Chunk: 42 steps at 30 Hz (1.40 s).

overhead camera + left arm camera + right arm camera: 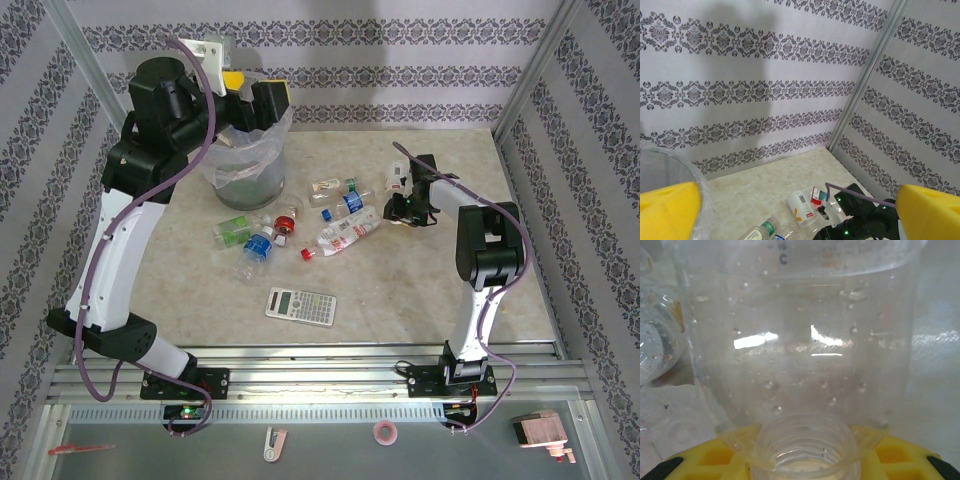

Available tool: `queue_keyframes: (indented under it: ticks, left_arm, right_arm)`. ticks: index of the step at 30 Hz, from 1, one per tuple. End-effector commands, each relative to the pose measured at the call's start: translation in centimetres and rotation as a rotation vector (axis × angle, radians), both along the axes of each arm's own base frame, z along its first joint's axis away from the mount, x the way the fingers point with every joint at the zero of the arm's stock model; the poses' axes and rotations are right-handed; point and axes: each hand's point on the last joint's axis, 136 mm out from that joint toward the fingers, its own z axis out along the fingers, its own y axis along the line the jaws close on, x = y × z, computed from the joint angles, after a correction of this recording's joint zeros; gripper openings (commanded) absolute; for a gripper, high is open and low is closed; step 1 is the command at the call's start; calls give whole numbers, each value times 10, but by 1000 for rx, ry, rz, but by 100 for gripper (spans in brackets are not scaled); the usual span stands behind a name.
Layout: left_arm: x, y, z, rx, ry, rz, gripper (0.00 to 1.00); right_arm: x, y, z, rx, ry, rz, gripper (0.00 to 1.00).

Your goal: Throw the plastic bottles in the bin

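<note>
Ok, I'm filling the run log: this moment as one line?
left tool: open, raised at bin | right tool: at clear uncapped bottle, grip unclear | table: more bottles, calculator

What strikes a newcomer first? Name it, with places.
Plastic bottles lie jumbled mid-table, a grey calculator nearer the arms. The left hand hangs open above the bin, far left. The right hand is low at the jumble's right end, a clear uncapped bottle against its pads.

free: table right of calculator | blocked: bottles beside bin
</note>
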Motion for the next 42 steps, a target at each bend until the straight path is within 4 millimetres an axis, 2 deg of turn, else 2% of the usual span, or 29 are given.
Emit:
queue_keyframes:
  ticks: [1, 6, 10, 16, 19, 25, 28, 31, 34, 42]
  left_arm:
    - [-9, -3, 15, -56, -43, -14, 100]
    - [-2, -9, 2, -106, -2, -25, 100]
    - [6, -21, -13, -151, 49, -53, 100]
    - [21, -51, -41, -235, 132, -126, 100]
    - [26, -72, -50, -274, 160, -192, 100]
    - [41, -119, -72, -350, 253, -331, 100]
    - [46, -142, -80, -381, 298, -395, 100]
    - [48, -161, -86, -386, 334, -443, 100]
    - [52, -170, -91, -402, 356, -454, 100]
    - [55, -176, -94, -424, 377, -465, 100]
  right_arm:
    - [-3, 3, 11, -8, -33, 14, 28]
    - [-9, 8, 28, 11, -67, 32, 22]
    - [-14, 9, 53, 17, -132, 38, 21]
    - [-21, 13, 108, 36, -288, 69, 21]
    - [-26, 21, 143, 75, -382, 108, 20]
    - [-49, 51, 214, 134, -600, 250, 20]
    - [-64, 68, 238, 158, -671, 323, 21]
    - [-77, 79, 253, 181, -715, 365, 20]
    - [-88, 88, 262, 207, -740, 392, 20]
    - [-105, 98, 268, 229, -767, 435, 20]
